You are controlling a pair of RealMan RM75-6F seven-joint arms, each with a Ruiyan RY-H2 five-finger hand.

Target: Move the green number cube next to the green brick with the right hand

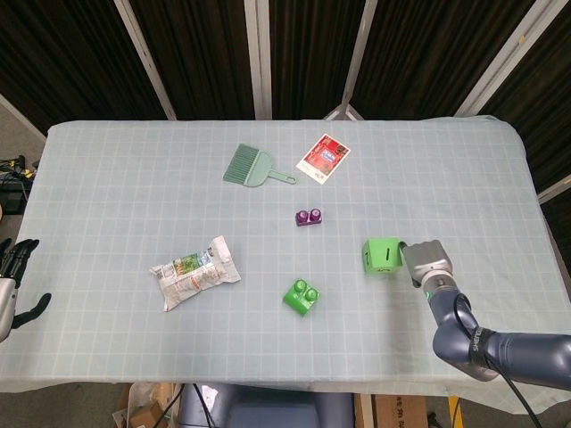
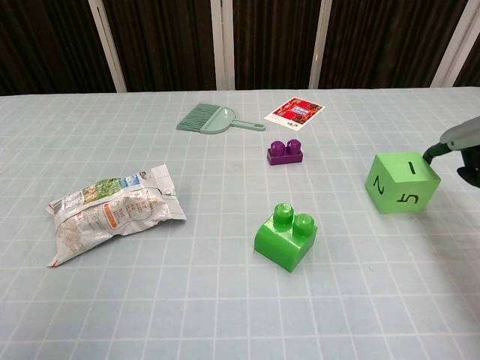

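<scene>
My right hand (image 1: 426,260) sits at the right edge of the green number cube (image 1: 382,255), touching its side; in the chest view a dark fingertip (image 2: 433,152) meets the cube's upper right corner, but I cannot tell whether my fingers are spread or curled, since most of the hand is out of frame there and seen from behind in the head view. The cube rests on the desk (image 1: 134,196), showing a 2, a 5 and a dash on its faces, well apart from the green brick (image 1: 302,296), which lies toward 8 o'clock from it. A purple brick (image 1: 309,217) sits at about 10 o'clock from the cube. My left hand (image 1: 16,283) hangs off the desk's left edge, fingers apart and holding nothing. A snack bag (image 1: 194,271) lies left of the green brick, and a green brush (image 1: 251,167) and a red card (image 1: 323,158) lie farther back.
</scene>
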